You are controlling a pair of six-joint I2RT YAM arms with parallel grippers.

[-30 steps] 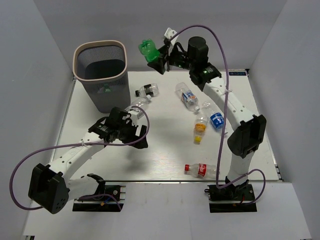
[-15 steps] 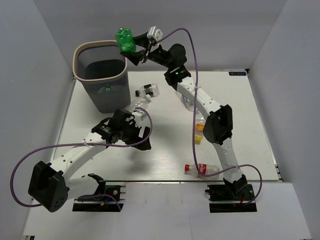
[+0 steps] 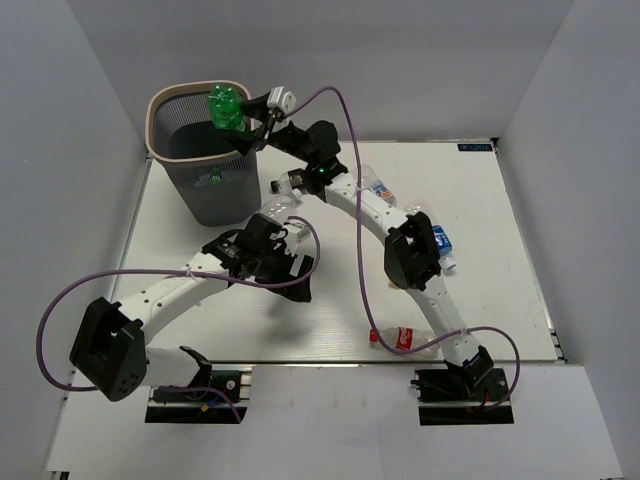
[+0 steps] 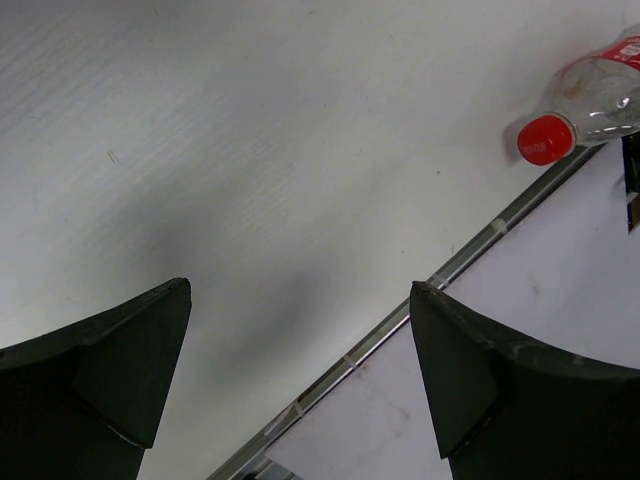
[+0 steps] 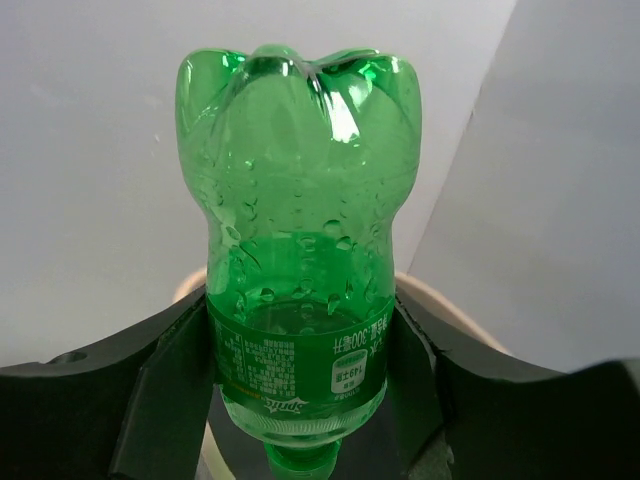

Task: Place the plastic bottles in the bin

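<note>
My right gripper (image 3: 243, 122) is shut on a green bottle (image 3: 224, 108) and holds it over the back right rim of the bin (image 3: 153, 118), a dark mesh basket. In the right wrist view the fingers (image 5: 165, 385) clamp the green bottle (image 5: 300, 200) at its label, cap down, with the beige rim (image 5: 470, 325) behind it. My left gripper (image 3: 298, 275) is open and empty over the table's middle front. In the left wrist view the left gripper (image 4: 298, 290) hangs above the front table edge, with a red-capped bottle (image 4: 590, 85) at upper right.
Another green bottle (image 3: 212, 180) shows through the bin's mesh. On the table lie a black-capped bottle (image 3: 293, 182), a clear one (image 3: 275, 207) by my left arm, two blue-labelled ones (image 3: 376, 189) (image 3: 440, 243) and the red-labelled one (image 3: 402, 338) at the front edge.
My right arm has swung left with the green bottle, from the back middle to over the bin's rim. My left gripper has moved a little right and forward, still open.
</note>
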